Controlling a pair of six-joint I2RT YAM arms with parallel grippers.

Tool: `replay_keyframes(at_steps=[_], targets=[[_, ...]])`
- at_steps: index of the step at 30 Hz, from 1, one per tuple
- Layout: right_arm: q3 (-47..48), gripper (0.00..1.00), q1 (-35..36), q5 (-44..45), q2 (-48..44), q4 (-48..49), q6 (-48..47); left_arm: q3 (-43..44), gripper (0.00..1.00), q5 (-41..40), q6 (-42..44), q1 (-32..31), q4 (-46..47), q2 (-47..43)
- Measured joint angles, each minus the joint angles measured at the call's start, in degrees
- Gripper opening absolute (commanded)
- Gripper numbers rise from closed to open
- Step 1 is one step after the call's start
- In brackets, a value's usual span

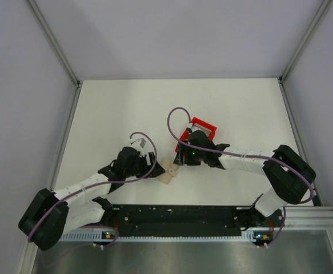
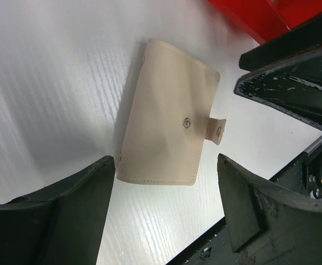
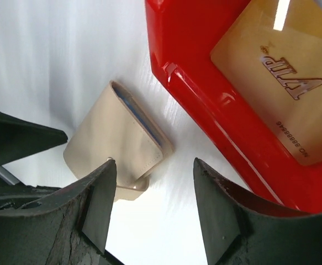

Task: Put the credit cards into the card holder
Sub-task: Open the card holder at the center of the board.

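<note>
The beige card holder (image 1: 167,171) lies folded shut on the white table between the two grippers. In the left wrist view it (image 2: 169,127) shows its snap button and tab. In the right wrist view it (image 3: 114,141) shows a blue edge in its fold. A gold-orange credit card (image 3: 279,83) marked VIP lies in the red tray (image 3: 205,72). My left gripper (image 2: 166,212) is open and empty just short of the holder. My right gripper (image 3: 155,204) is open and empty over the table between holder and tray. A silver-grey card is also visible in the tray.
The red tray (image 1: 201,128) stands just behind my right gripper (image 1: 180,157), mostly hidden by the wrist. A black rail (image 1: 177,214) runs along the near table edge. Grey walls enclose the table on three sides.
</note>
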Motion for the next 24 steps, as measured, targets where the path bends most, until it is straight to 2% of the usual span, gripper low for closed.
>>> replay_keyframes(at_steps=[7,12,14,19,24], targets=[[4.66,0.57,5.70,6.82,-2.38,-6.10,-1.64,2.14,0.78,-7.65,1.92,0.00,-8.39,-4.46],[10.86,0.49,11.15,13.51,0.55,-9.46,-1.42,3.65,0.79,-13.09,2.75,0.00,-13.55,-4.48],[12.66,0.49,12.04,15.37,2.43,-10.73,-1.46,3.65,0.79,-14.80,2.73,0.00,-15.26,-4.50],[16.83,0.45,13.68,19.96,7.21,-15.98,-2.01,3.65,0.79,-17.09,2.60,0.00,-17.70,-5.14],[17.20,0.40,15.63,22.08,7.87,-19.65,-2.56,3.65,0.79,-17.94,2.54,0.00,-18.47,-5.38]])
